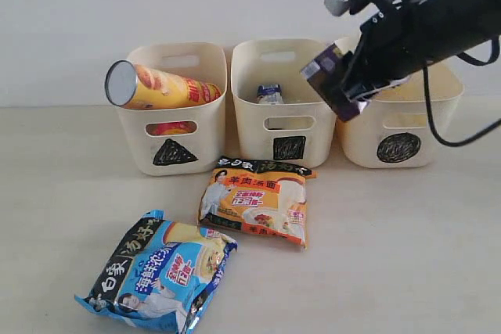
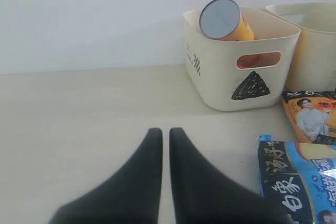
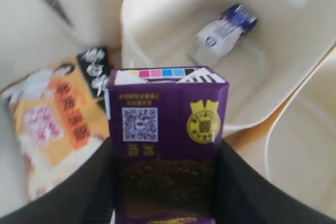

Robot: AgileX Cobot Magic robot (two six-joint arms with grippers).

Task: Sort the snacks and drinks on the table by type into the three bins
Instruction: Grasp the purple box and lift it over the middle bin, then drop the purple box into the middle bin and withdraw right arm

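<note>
Snacks and drinks: part binned, part waiting on the pale worktop point(image 1: 407, 256). At the back, in a close row, all cream with handle slots: triangle bin point(image 1: 135, 142), square bin point(image 1: 249, 134), circle bin point(image 1: 356, 146). Flat in front of the square bin: orange-white noodle bag point(image 1: 257, 201). Nearer the camera and to its left, glossy and crumpled: blue-white noodle bag point(image 1: 160, 271). Propped across the triangle bin's rim, silver end jutting out: yellow chip tube point(image 1: 160, 87). Below it, glimpsed through the slot, probably the pink chip tube point(image 1: 171, 127), hard to be sure from so little. Clamped by its lower half between the right fingers point(image 3: 89, 187), tilted, in the air over the meeting rims of square and circle bins: small purple box point(image 1: 329, 74), printed with a QR code, a gold emblem and a colour strip at the top flap. Lying on the square bin's floor: small blue-white carton point(image 3: 223, 30). Left fingers point(image 2: 144, 177) pressed together, holding nothing, pointing across bare worktop. Main risk: letting go this close to the shared rims, with a knock on an edge and a tumble into the wrong bin or onto the worktop to follow. Safer carried further over the square bin first, if meant to join the carton. Lesser risk: nudging the triangle bin and rolling the overhanging tube off.
</note>
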